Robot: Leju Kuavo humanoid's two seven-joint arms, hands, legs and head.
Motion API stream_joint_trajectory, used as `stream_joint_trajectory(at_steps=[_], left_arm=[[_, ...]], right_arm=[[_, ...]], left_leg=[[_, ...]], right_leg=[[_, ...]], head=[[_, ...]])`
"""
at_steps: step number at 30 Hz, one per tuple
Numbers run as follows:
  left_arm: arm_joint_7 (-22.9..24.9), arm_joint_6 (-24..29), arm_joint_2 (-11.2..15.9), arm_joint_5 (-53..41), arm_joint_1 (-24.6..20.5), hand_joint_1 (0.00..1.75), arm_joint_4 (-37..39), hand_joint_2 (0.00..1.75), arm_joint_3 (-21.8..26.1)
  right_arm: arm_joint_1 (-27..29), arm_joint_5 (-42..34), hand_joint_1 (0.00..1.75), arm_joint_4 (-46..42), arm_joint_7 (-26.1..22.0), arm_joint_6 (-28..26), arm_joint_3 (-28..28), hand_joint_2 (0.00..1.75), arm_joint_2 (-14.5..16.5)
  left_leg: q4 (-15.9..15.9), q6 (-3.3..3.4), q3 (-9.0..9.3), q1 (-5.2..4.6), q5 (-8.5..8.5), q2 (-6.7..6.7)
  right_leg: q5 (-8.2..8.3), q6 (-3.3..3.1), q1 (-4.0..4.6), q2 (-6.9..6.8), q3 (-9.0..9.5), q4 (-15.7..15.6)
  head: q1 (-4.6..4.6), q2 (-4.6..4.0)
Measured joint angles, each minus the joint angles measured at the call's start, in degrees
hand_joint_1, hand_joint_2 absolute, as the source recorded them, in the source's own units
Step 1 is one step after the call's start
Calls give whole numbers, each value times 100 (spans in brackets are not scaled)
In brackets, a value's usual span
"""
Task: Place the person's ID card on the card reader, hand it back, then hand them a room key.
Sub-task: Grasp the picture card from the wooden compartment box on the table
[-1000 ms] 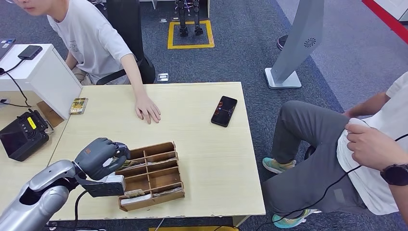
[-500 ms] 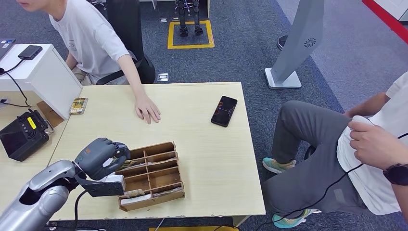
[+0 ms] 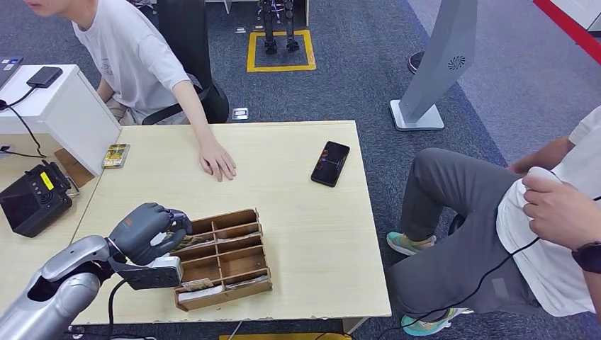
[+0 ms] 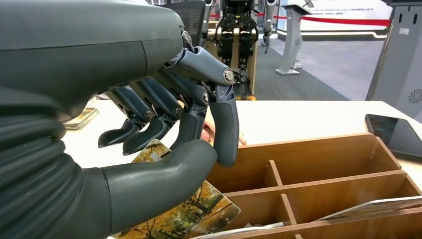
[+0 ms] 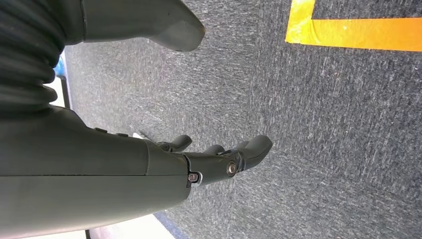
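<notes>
So the left hand is parked at the far-left end of the wooden tray, thumb under and fingers curled over a room key card with a leafy autumn print. It looks pinched between thumb and fingers, still low in the tray's end slot, not lifted clear as far as I can tell. The card lies tilted, long axis running roughly out of the slot toward the hand's palm.

The person's hand rests flat on the table, straight ahead of the left hand and well apart, past the tray's far edge. So the handover goes forward, and the left arm is the obvious one for it. The right hand hangs over the carpet with fingers loosely apart, holding nothing.

The head view gives the layout but hides the card behind the hand; the left wrist view shows the pinch and the print. There's a card on the table's far-left corner, too small to say whether it's the ID.
</notes>
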Motion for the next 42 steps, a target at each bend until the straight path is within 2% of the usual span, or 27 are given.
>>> stream_joint_trajectory(at_steps=[42], left_arm=[[-103,32,21,259,76,175,-380,175,46]], right_arm=[[1,0,0,2,19,-2,0,175,0]], left_leg=[[0,0,-1,0,0,0]], right_leg=[[0,0,0,-1,1,1]], head=[[0,0]])
